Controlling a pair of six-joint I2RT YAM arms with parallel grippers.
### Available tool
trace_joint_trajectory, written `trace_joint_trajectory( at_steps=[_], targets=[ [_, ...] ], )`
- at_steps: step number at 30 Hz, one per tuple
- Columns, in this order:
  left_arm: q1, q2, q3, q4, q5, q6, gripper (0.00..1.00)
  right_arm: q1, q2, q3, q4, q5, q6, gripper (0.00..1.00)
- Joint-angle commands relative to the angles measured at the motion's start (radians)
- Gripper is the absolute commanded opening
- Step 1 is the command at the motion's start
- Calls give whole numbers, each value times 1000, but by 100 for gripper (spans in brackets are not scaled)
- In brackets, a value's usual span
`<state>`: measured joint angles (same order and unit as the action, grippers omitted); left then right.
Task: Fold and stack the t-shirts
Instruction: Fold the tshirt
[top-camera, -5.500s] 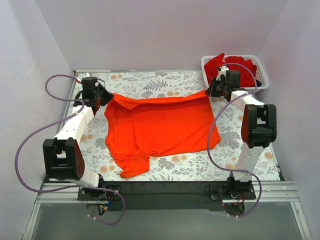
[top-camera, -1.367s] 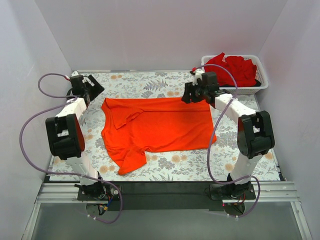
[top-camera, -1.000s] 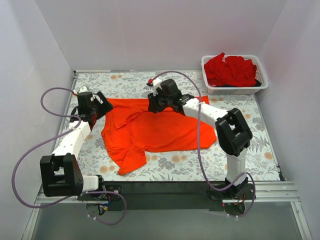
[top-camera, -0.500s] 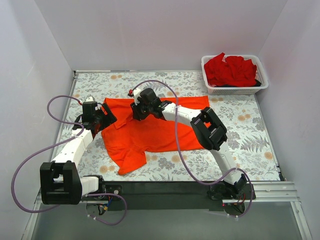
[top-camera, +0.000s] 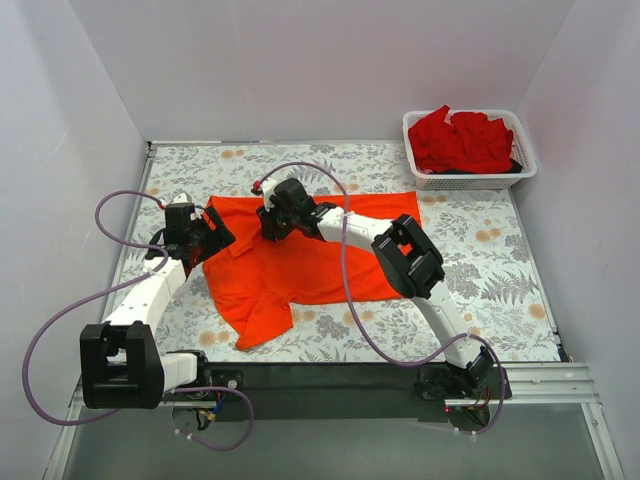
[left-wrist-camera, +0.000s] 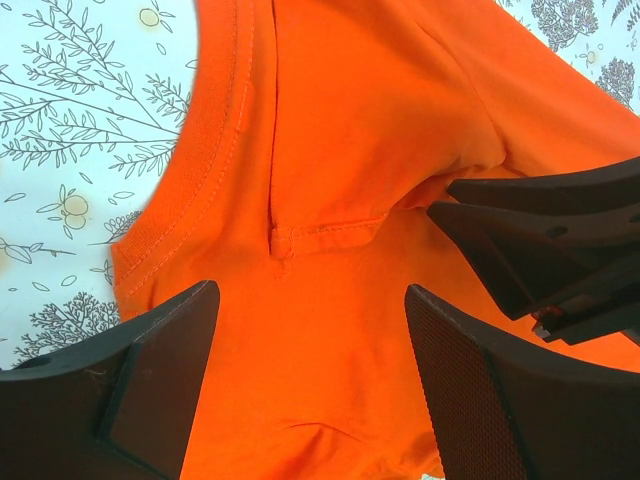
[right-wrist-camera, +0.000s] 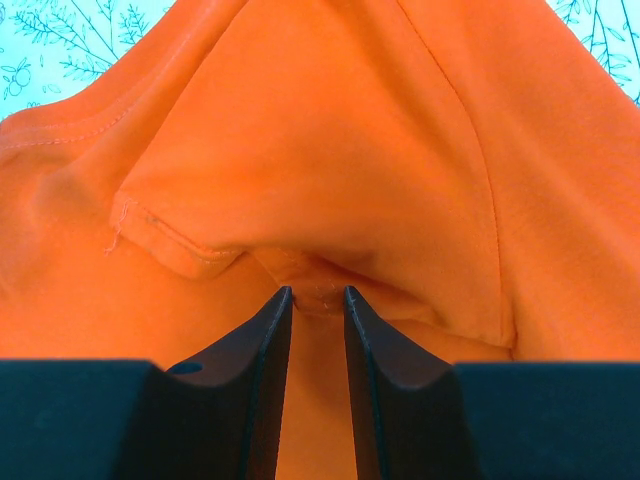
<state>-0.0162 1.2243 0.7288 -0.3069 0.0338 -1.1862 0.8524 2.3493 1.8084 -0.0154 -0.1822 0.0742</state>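
A bright orange-red t-shirt (top-camera: 335, 255) lies spread on the floral table, one sleeve trailing toward the front left. My right gripper (top-camera: 268, 228) has reached across to the shirt's upper left; in the right wrist view (right-wrist-camera: 315, 293) its narrow jaws are slightly open at a raised fold of the shirt (right-wrist-camera: 330, 130) by the sleeve seam. My left gripper (top-camera: 212, 238) stands open just above the cloth near the collar (left-wrist-camera: 195, 170), nothing between its fingers (left-wrist-camera: 310, 295). The right gripper's fingers (left-wrist-camera: 540, 240) show at the right of the left wrist view. Deeper red t-shirts (top-camera: 465, 140) are piled at the back right.
The red shirts lie in a white mesh basket (top-camera: 470, 182) at the table's far right corner. The right arm stretches diagonally over the shirt's middle. Grey walls close in the table on three sides.
The right arm swung from the shirt's far right corner across to its upper left, and its jaws opened slightly at a fold. The left gripper came down toward the collar.
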Motion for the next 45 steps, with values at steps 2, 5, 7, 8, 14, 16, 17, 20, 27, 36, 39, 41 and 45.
trace_joint_trajectory(
  at_steps=[2, 5, 7, 8, 14, 16, 17, 20, 27, 36, 39, 41, 45],
  targets=[
    [-1, 0, 31, 2, 8, 10, 74, 7, 16, 49, 40, 4, -4, 33],
    [-1, 0, 31, 2, 8, 11, 74, 7, 18, 48, 40, 3, -2, 30],
    [-1, 0, 29, 0, 6, 13, 73, 7, 18, 46, 42, 1, -2, 27],
    [-1, 0, 29, 0, 6, 13, 73, 7, 15, 42, 40, 1, -4, 20],
    [-1, -5, 27, 0, 0, 14, 73, 7, -38, 6, 40, 1, -31, 1],
    [-1, -5, 26, 0, -3, 16, 73, 7, -73, -20, 37, 4, -48, 1],
    [-1, -3, 27, 0, -3, 16, 73, 7, -84, -27, 34, 4, -63, 1],
    [-1, -3, 26, 0, -8, 17, 73, 5, -113, -44, 19, -13, -71, 1],
    [-1, 1, 26, 0, -11, 23, 69, -4, -133, -55, -23, -48, -128, 2],
    [-1, 12, 29, -3, -14, 25, 65, -26, -142, -66, -70, -66, -185, 8],
    [-1, 17, 29, -3, -11, 25, 64, -33, -140, -84, -81, -53, -194, 10],
    [-1, 20, 30, -4, -11, 25, 61, -41, -140, -95, -83, -42, -189, 11],
    [-1, 26, 32, -3, -5, 23, 61, -58, -159, -104, -83, 12, -168, 17]
  ],
)
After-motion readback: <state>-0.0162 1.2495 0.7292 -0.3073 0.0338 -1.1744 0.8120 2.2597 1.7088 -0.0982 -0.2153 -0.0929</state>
